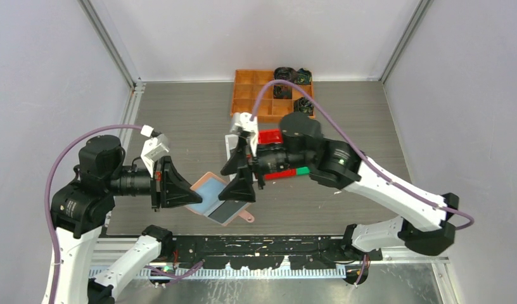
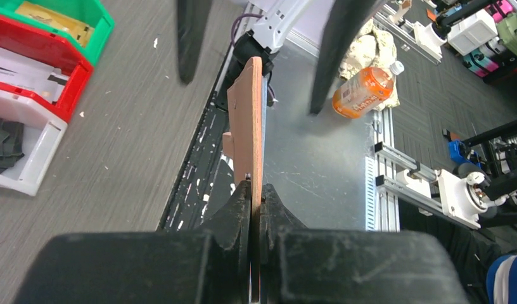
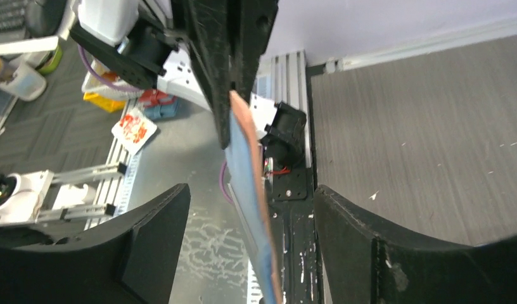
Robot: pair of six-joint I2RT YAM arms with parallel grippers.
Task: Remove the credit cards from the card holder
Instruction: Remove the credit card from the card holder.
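Left hand [image 2: 256, 197] pinching card holder [image 2: 249, 114] edge-on, overhead reveals dark card [image 1: 226, 211]

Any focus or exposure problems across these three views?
Top external: even light, sharp, card holder clear. Left wrist: left gripper fills the bottom, dark and soft. Right wrist: right gripper black, little detail; bright wall behind.
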